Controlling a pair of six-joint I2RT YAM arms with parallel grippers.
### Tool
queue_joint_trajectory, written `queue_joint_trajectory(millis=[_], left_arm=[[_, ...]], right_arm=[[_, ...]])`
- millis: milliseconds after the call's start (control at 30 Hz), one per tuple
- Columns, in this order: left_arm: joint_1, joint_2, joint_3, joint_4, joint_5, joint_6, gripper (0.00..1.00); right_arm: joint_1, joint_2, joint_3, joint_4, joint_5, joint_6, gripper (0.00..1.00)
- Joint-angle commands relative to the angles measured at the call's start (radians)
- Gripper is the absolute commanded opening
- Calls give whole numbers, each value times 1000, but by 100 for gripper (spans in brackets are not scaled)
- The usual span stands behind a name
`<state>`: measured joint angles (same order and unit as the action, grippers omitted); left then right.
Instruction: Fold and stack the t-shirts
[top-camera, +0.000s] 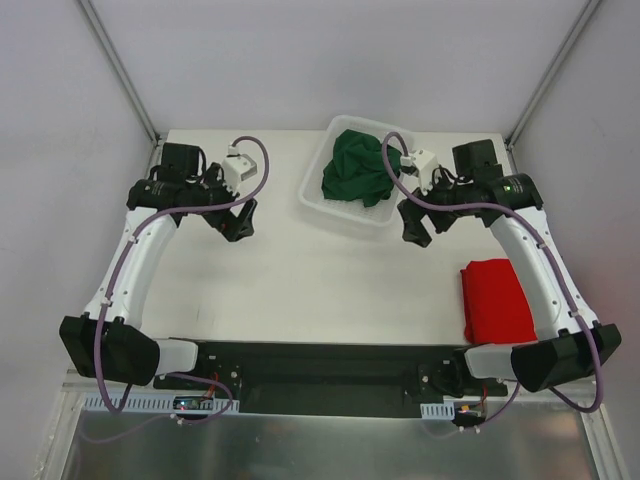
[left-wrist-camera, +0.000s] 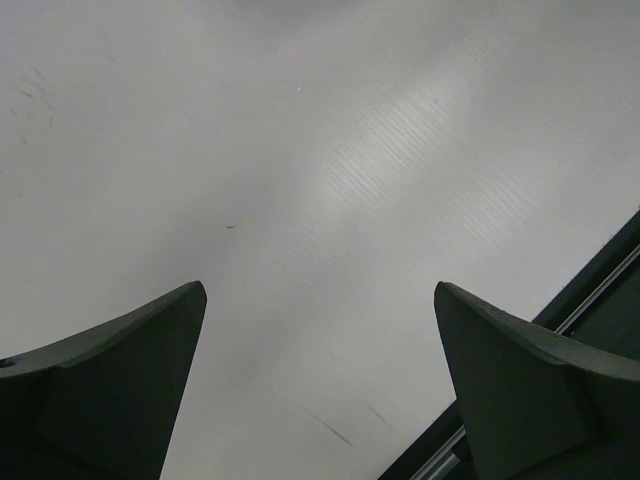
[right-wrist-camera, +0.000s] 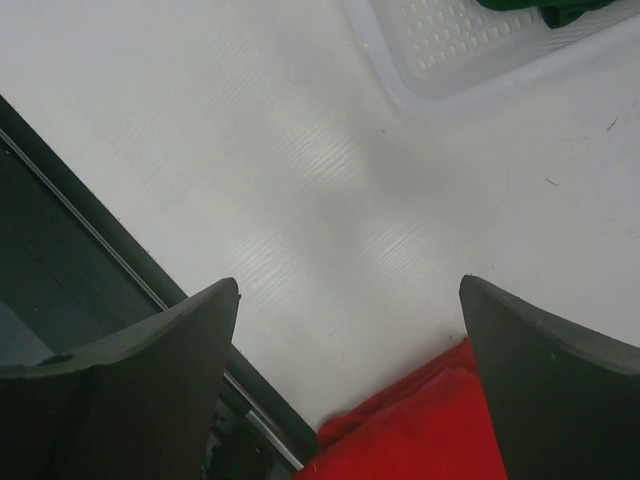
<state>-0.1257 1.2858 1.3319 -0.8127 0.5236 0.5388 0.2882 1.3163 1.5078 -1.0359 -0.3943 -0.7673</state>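
Note:
The dark green t-shirt (top-camera: 358, 168) lies crumpled in the white mesh basket (top-camera: 312, 196) at the back middle; a bit of it shows at the top of the right wrist view (right-wrist-camera: 545, 10). The red t-shirt (top-camera: 496, 300) lies folded on the table at the right, and shows in the right wrist view (right-wrist-camera: 430, 430). My left gripper (top-camera: 233, 228) is open and empty above bare table (left-wrist-camera: 320, 290), left of the basket. My right gripper (top-camera: 418, 226) is open and empty just right of the basket, above the table (right-wrist-camera: 350, 285).
The white table (top-camera: 290, 290) ends at a black rail (top-camera: 320, 365) along the near edge, also visible in both wrist views. Grey walls and metal posts stand behind and to the sides. The basket's corner (right-wrist-camera: 440, 50) shows in the right wrist view.

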Motion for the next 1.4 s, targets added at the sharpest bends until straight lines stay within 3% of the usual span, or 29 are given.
queue_joint_trajectory(millis=[0,167,267,400,567,633,800,933,1100,1233,1367], left_arm=[[-15,9,29,-23,-5,-40,99],[-15,17,52,-10,-57,-68,99],[-15,-58,-64,114,-66,-71,99],[-15,-164,-180,260,-193,-82,99],[-8,-178,-197,262,-387,-135,99],[9,-197,-212,282,-445,-166,99],[183,-220,-227,296,-519,-241,99],[253,-331,-284,300,-514,-173,99],[255,-460,-393,302,-514,-129,99],[256,-517,-454,302,-519,-106,99],[258,-499,-488,300,-536,-108,99]], right_arm=[[14,-12,-24,48,63,51,96],[14,-11,-53,91,104,27,96],[16,18,-83,145,197,29,96],[3,182,43,42,316,61,96],[-14,358,138,143,298,215,96],[-15,426,254,146,302,265,96],[-14,639,489,145,302,401,96],[-9,699,559,183,371,418,96],[-7,687,447,332,454,269,96],[-8,582,321,379,294,36,96],[105,416,160,361,247,-179,96]])
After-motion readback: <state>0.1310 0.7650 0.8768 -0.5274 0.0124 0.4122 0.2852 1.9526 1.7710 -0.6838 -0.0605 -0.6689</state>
